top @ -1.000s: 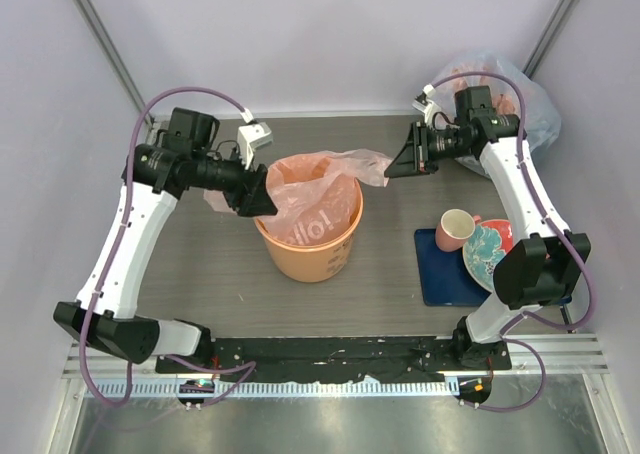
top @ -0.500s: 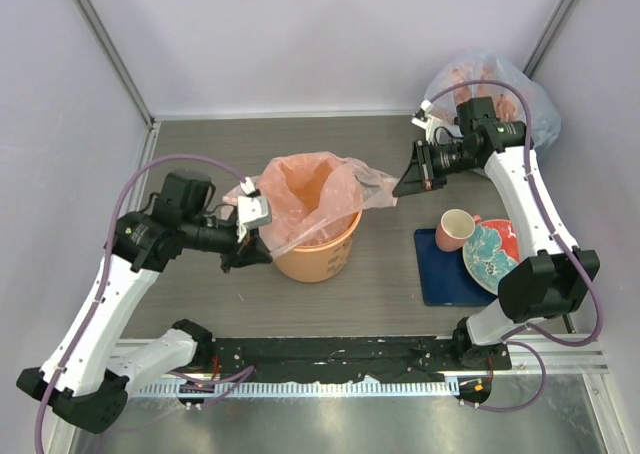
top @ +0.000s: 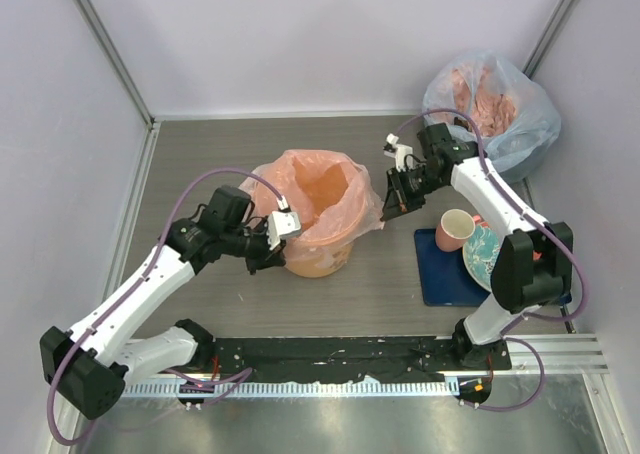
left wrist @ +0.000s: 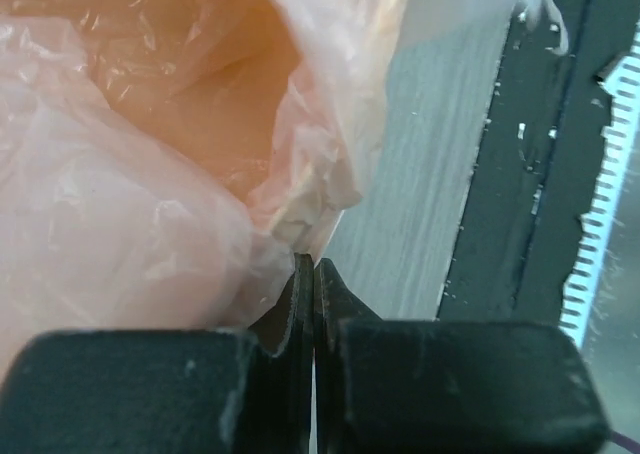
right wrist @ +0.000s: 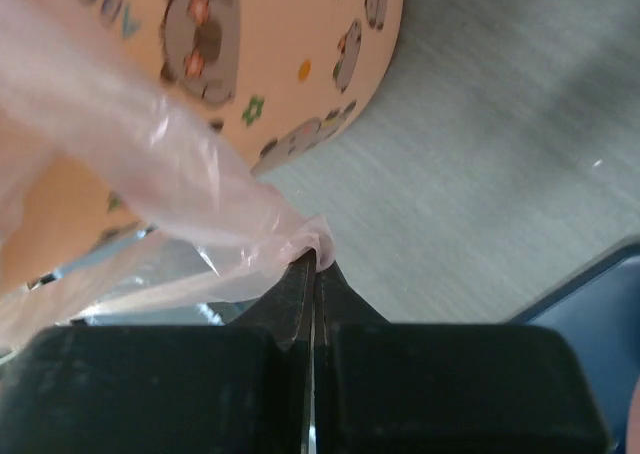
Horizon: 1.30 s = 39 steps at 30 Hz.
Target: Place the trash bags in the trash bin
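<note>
The trash bin (top: 322, 265), a round orange bucket, stands mid-table with the pale-pink trash bag (top: 320, 184) spread open inside it and folded down over its rim. At the bin's near-left side my left gripper (top: 281, 258) is shut on the bag's edge; in the left wrist view the fingertips (left wrist: 305, 266) pinch a fold of the crinkled bag (left wrist: 150, 224). Low at the bin's right side, my right gripper (top: 389, 208) is shut on the bag's other edge. The right wrist view shows its tips (right wrist: 312, 259) clamping the film (right wrist: 200, 194) beside the bin's cartoon-patterned wall (right wrist: 250, 54).
A bluish-clear sack (top: 500, 104) stuffed with pink plastic sits in the back right corner. A pink cup (top: 455, 229) and a patterned plate (top: 490, 254) rest on a blue mat (top: 440, 274) at the right. A black rail (top: 340, 354) runs along the near edge.
Both arms came down and in toward the bin, drawing the bag's edges down over the rim. The left gripper went from partly open to shut on the bag.
</note>
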Motion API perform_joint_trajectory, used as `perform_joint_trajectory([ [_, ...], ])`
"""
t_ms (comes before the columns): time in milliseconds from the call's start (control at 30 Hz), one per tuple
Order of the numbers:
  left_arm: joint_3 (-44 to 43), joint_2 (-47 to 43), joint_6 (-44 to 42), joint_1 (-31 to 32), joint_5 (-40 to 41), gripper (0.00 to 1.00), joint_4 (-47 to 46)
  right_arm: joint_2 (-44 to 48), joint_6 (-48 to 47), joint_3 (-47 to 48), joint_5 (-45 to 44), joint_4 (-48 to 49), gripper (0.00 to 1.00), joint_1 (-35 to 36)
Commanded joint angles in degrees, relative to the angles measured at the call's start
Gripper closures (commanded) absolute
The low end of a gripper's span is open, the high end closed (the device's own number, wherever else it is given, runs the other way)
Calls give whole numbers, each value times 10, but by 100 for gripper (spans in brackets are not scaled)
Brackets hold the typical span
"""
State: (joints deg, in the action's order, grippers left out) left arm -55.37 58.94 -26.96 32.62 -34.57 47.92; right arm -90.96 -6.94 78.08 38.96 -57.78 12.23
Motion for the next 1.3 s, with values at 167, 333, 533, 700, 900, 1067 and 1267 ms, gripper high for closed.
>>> perform_joint_trajectory([
  [167, -12, -4, 2, -13, -17, 91, -22, -60, -11, 49, -69, 70, 99, 3],
  [333, -99, -39, 43, -100, -109, 50, 79, -35, -13, 35, -32, 62, 99, 4],
  [533, -260, 18, 191, -315, -211, 30, 97, -18, -16, 35, -29, 59, 99, 3],
  [700, -257, 104, 310, -424, -241, 20, 35, -17, -16, 42, -27, 64, 99, 4],
  [900, -177, 139, 328, -421, -249, 21, -20, -15, -12, 38, -27, 79, 99, 6],
  [1067, -113, 181, 380, -394, -255, 33, -121, -20, -3, 35, -27, 96, 99, 17],
  [1267, -75, 224, 400, -385, -307, 62, -171, -32, -7, 11, -37, 120, 99, 28],
])
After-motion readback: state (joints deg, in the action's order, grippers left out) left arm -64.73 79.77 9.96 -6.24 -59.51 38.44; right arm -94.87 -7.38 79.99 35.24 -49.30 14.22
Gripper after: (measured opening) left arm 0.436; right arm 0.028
